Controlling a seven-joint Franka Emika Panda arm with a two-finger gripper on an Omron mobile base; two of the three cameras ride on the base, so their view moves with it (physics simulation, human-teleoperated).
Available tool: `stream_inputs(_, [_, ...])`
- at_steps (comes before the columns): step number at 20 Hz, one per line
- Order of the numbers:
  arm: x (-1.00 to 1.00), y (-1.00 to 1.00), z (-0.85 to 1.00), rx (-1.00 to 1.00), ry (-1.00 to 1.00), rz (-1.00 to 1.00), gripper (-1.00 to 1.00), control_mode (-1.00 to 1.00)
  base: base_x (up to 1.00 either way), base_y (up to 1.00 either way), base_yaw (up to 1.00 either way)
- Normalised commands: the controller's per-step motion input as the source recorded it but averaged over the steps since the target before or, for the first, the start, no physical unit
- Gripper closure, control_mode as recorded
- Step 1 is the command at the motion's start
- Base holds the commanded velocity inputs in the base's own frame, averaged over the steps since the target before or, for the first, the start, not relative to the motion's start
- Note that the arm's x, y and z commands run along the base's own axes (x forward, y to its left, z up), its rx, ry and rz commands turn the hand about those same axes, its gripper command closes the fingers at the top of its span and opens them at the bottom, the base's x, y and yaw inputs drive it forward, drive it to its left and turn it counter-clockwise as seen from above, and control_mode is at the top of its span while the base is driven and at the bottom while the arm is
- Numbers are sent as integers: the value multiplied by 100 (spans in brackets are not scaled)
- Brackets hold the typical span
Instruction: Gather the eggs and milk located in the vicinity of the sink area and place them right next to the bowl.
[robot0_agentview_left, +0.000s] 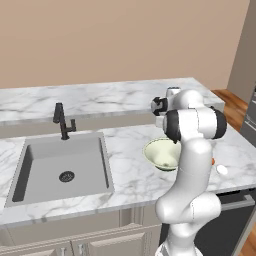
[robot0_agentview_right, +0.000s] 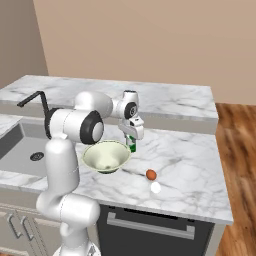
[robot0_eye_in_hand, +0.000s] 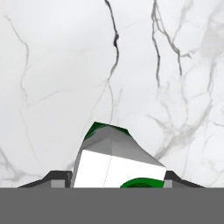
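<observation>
Pinching the milk (robot0_eye_in_hand: 118, 164) between its two fingers, the end effector (robot0_agentview_right: 132, 145) is seen just right of centre in the right base view, held above the marbled tabletop (robot0_agentview_right: 190, 155) just beside the far right rim of the bowl (robot0_agentview_right: 106, 156). The orange-brown egg (robot0_agentview_right: 151, 174) and the white egg (robot0_agentview_right: 156, 187) are noted lying close together on the tabletop at lower centre-right, near the bowl but apart from it. The sink (robot0_agentview_left: 60, 167) is recorded at the left of the left base view, with its black faucet (robot0_agentview_left: 63, 121) behind it.
</observation>
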Motion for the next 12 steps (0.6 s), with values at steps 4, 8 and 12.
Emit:
stream_inputs(4, [-1,0,0,0,0,0,-100,-100,0,0,0])
stream_inputs(8, [-9,0,0,0,0,0,-100,-100,0,0,0])
stream_inputs(12, [-22,-1,15,1,-2,0,-100,-100,0,0,0])
